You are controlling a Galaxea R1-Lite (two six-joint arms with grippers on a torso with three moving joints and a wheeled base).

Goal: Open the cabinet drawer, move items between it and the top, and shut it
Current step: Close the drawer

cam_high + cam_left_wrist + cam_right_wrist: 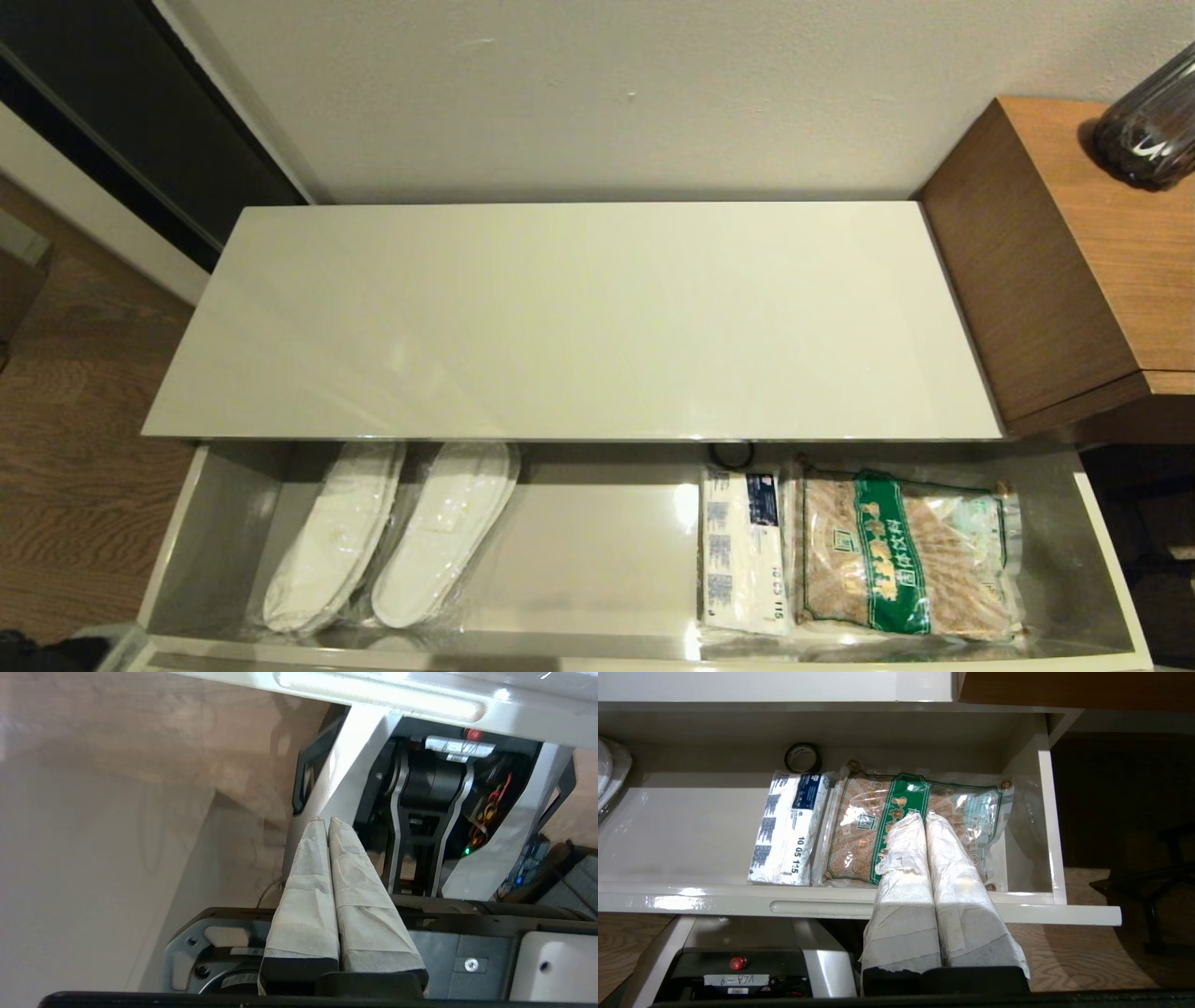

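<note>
The cabinet drawer (597, 560) stands pulled open below the bare glossy top (579, 317). Two bagged slippers (392, 541) lie at its left end. At its right end lie the white tissue pack with blue print (742, 551) and the green-banded bag of beige sachets (901, 555). My right gripper (923, 815) is shut and empty, hovering in front of the drawer's front edge (817, 906), in line with the sachet bag (859, 830) and beside the tissue pack (789, 828). My left gripper (325, 820) is shut and empty, low by the robot base, under the drawer front. Neither gripper shows in the head view.
A black tape roll (731, 455) sits at the drawer's back (802, 757). The taller brown wood-grain unit (1055, 271) stands to the right with a dark bottle (1148, 131) on it. Wood floor lies left of the cabinet.
</note>
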